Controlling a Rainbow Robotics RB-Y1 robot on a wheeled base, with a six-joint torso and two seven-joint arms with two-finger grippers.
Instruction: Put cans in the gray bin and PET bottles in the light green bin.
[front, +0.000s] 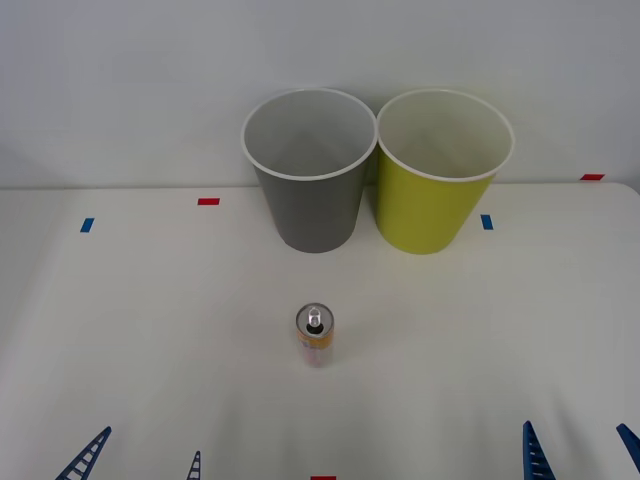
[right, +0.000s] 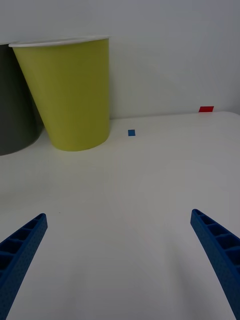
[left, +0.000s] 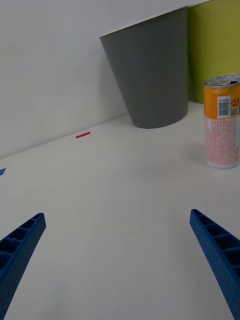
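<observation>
Can (front: 315, 335), upright on the surface (front: 150, 330) ahead of and between both spread, empty jaws, left gripper (front: 135, 460) and right gripper (front: 580, 450), is not yet grasped, so delivery into the gray bin (front: 308, 170) beside the light green bin (front: 440, 175) is judged wholly outstanding.

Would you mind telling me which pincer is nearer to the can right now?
Left. The left pincer sits open at the table's near edge, left of the can. The right pincer, also open, waits farther off to the can's right.
</observation>
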